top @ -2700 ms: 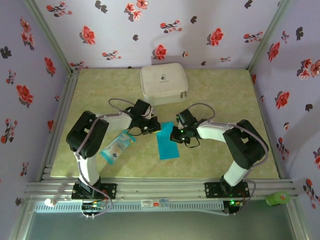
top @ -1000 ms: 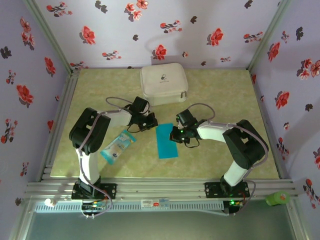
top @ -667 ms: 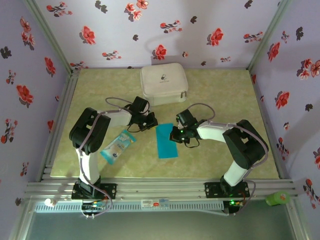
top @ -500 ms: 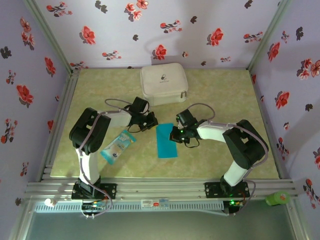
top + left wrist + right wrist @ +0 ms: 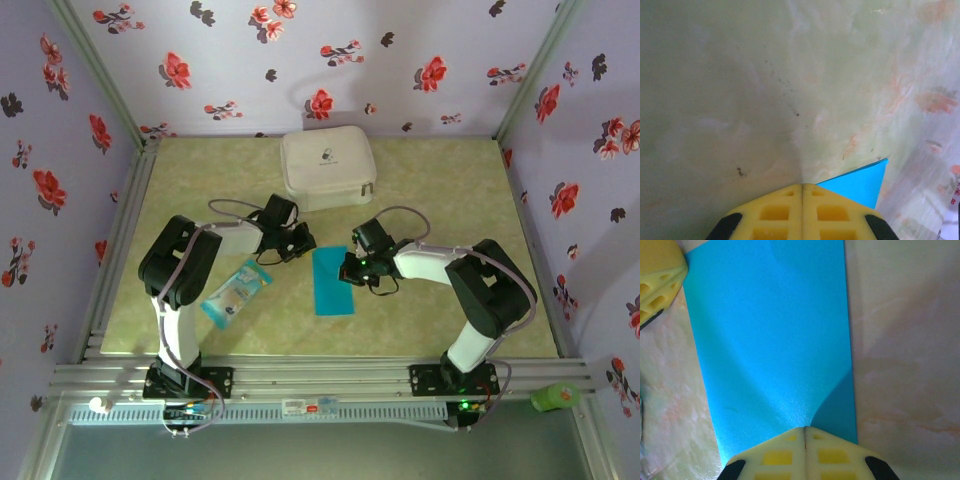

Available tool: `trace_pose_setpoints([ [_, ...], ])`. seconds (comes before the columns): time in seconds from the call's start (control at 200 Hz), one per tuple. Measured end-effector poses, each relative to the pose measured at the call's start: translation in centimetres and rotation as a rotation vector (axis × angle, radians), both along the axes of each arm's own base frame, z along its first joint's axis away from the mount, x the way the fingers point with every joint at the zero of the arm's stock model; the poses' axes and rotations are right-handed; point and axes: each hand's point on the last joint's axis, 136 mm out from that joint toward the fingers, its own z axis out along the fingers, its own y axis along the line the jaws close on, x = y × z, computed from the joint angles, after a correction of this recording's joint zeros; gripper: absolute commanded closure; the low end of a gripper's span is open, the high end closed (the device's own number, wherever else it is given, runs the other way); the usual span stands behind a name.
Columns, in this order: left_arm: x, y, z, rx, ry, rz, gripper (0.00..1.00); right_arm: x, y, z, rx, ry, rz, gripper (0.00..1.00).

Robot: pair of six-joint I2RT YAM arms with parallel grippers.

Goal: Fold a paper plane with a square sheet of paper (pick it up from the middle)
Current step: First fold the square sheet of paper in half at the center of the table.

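Nearest the camera, the two arm bases sit on the metal rail, with a small green object (image 5: 555, 397) off at its right end. Just beyond, on the greenish table (image 5: 430, 330), a pale blue-and-white packet (image 5: 236, 293) lies beside the left arm, in the same spot as before. To its right the blue sheet of paper (image 5: 334, 282) lies flat near the middle of the table, showing as a tall narrow rectangle. Compared with a few seconds ago it has turned slightly, so its long edges now run straighter up the table. The right gripper (image 5: 346, 268) has its fingers pressed together, and in its wrist view the tips meet over one edge of the sheet, with blue spreading out ahead of them; this arm has hardly moved. The left gripper (image 5: 304, 243) is also closed with nothing between its fingers. A few seconds ago it stood over the sheet's far left corner; it has since drawn back a little to the left, and its elbow has shifted slightly inward. Over the last second it has barely moved. In its wrist view the joined yellow tips rest over bare table, with one blue corner of the sheet just beside them on the right. Farther back, a white zipped case (image 5: 327, 168) sits near the rear edge of the table, unmoved, in front of the flowered wall (image 5: 300, 60).
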Motion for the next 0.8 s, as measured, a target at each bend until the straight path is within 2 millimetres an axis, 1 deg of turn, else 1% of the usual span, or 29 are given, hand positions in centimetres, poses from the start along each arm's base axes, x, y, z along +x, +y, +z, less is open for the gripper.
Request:
trace_pose_setpoints([
  [0.235, 0.8, 0.7, 0.1, 0.03, -0.037, 0.039, 0.96, 0.0, 0.0, 0.0, 0.0, 0.001, 0.0, 1.0],
  [0.38, 0.8, 0.7, 0.1, 0.03, -0.037, 0.037, 0.95, 0.0, 0.0, 0.0, -0.001, 0.001, 0.0, 1.0],
  [0.545, 0.4, 0.7, 0.4, 0.052, -0.049, 0.031, 0.92, 0.0, 0.0, 0.0, 0.0, 0.001, 0.0, 1.0],
  [0.645, 0.1, 0.9, 1.4, 0.07, -0.067, 0.033, 0.9, 0.0, 0.0, 0.0, 0.0, 0.001, 0.0, 1.0],
  [0.8, -0.7, 1.3, 3.8, 0.088, -0.11, 0.04, 0.86, 0.0, 0.0, 0.0, 0.0, 0.001, 0.0, 1.0],
])
